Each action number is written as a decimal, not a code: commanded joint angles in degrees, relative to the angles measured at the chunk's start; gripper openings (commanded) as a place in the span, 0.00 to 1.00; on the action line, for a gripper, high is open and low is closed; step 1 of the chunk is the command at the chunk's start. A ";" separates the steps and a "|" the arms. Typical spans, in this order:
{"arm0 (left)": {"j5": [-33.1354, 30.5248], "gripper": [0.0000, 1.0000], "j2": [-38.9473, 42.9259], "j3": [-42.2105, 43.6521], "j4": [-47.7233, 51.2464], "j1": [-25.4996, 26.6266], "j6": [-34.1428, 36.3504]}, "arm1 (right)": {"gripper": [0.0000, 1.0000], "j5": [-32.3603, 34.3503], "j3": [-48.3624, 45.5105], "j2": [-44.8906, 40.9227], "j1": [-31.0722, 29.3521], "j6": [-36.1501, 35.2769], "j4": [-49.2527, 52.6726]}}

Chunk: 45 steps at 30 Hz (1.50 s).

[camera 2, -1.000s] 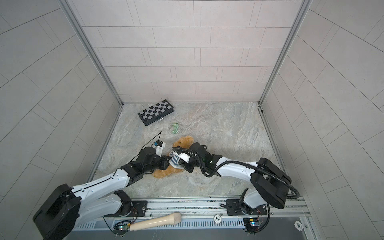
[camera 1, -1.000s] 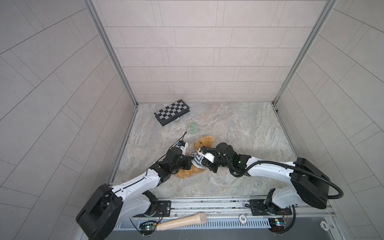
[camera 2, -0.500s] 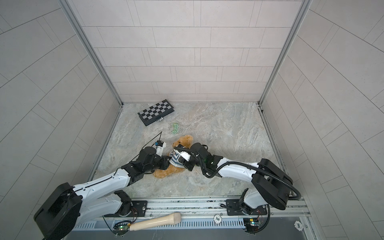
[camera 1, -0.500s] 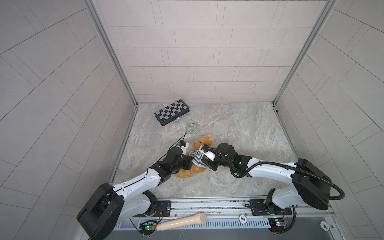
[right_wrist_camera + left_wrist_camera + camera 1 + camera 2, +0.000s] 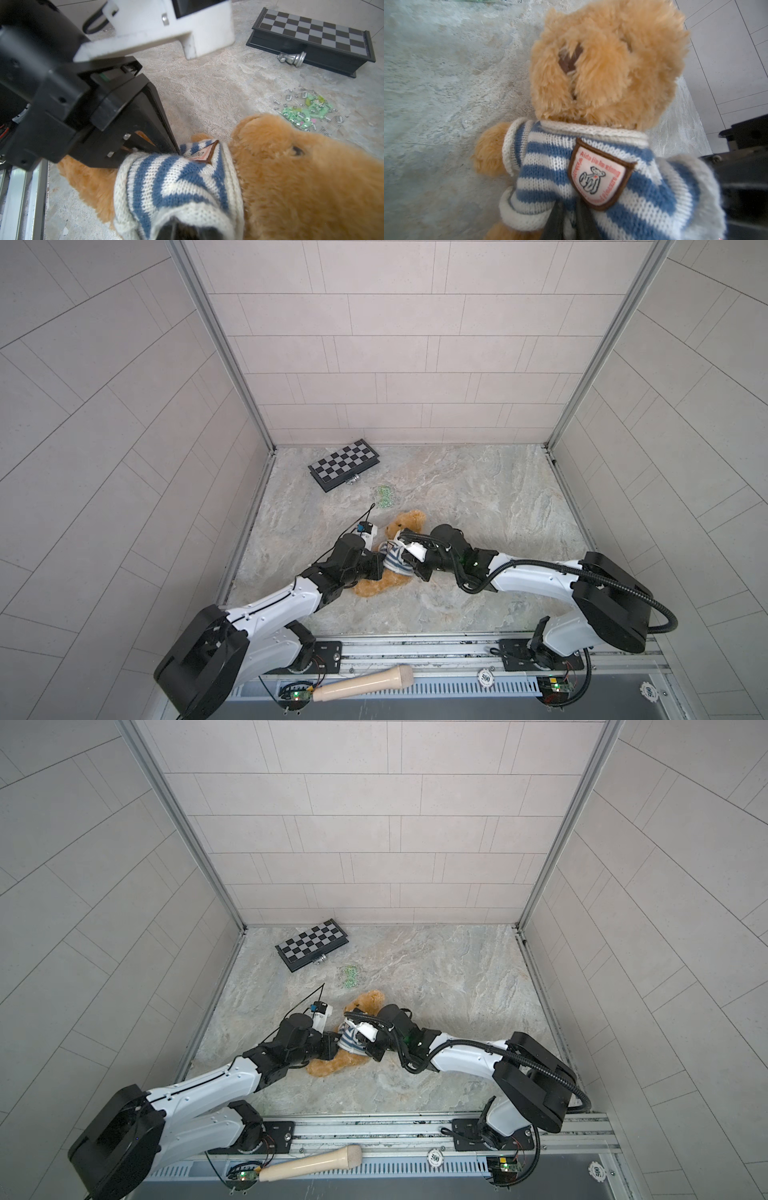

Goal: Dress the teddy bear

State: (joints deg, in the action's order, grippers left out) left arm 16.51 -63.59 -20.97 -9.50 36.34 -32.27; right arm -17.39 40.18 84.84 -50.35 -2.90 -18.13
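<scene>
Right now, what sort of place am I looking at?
Likely a robot test booth: pale tiled walls box in a marble-patterned tabletop, two white-and-black robot arms sit on a metal rail, with props like a black-and-grey chessboard.

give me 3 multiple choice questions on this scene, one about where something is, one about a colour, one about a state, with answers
1. Where on the marble-patterned table is the black and silver chessboard box?
A. back left
B. front right
C. dead centre

2. What colours are the stripes of the knitted sweater?
A. red and yellow
B. blue and white
C. green and black

3. How is the fluffy golden-brown teddy bear placed?
A. standing upright
B. hanging in the air
C. lying on the table with the sweater on its torso

Answers:
1 A: in both top views the box sits near the back wall, on the left.
2 B: both wrist views show blue and white bands.
3 C: in both top views the bear lies flat on the table, with the sweater around its middle.
</scene>
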 commanded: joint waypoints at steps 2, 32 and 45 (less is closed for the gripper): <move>1.66 0.15 -0.55 0.01 2.19 0.31 1.07 | 0.06 0.50 0.77 -2.00 -0.61 -1.83 1.92; -13.90 0.45 16.16 -7.13 18.27 5.37 0.45 | 0.00 12.80 -8.15 -14.26 -0.19 15.74 -3.70; -21.35 0.38 10.00 -12.43 10.31 21.89 -9.98 | 0.00 18.27 -7.49 -12.76 -0.53 21.70 -8.20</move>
State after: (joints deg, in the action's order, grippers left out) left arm -2.35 -51.20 -31.03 4.14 56.53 -39.81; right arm -1.26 31.29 72.31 -50.59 16.36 -22.15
